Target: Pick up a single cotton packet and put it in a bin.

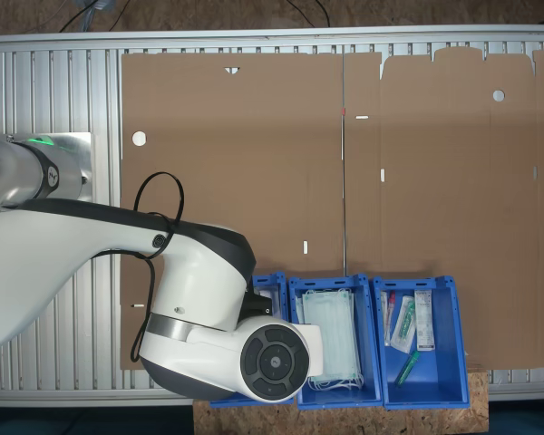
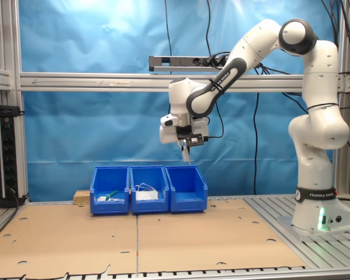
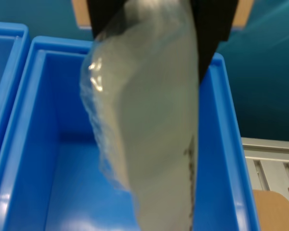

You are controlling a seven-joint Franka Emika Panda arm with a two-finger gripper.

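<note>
Cardboard sheeting covers the bench nearest me, and beyond it three blue bins sit in a row against the blue backdrop. Over the bin at the second exterior view's right hangs the gripper, pinched shut on the cotton packet, which dangles from its top edge above that bin's open interior. It looks feather-light, limp and crinkly in its clear wrap, so an edge pinch seems right, though it could flutter on release.
</note>
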